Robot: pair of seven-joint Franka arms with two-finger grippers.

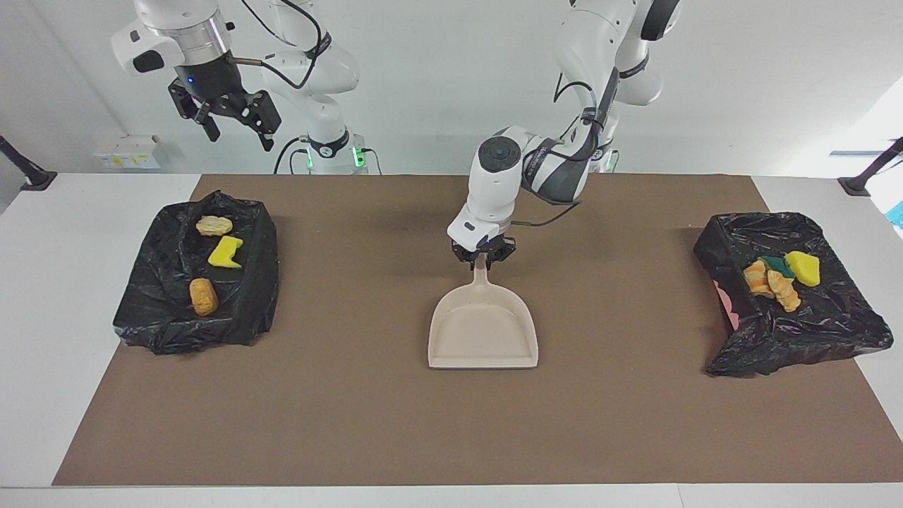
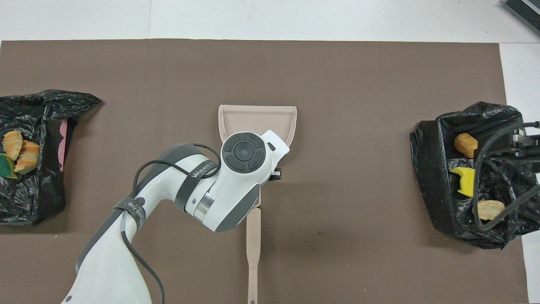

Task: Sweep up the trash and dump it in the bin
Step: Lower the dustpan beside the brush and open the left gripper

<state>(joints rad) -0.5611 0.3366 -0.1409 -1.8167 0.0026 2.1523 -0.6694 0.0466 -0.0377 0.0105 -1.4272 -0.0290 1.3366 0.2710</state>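
Dustpan [image 1: 483, 331] handle sits between left pincer [image 1: 482, 257] tips, grip unclear; right pincer [image 1: 229, 118] spread.

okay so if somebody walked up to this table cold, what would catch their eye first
Probably the left gripper at the handle of the beige dustpan, which lies flat mid-table on the brown mat. Next, the two black-lined bins, one at the right arm's end and one at the left arm's end, each with yellow and tan trash inside. The right gripper waits open, high over its bin.
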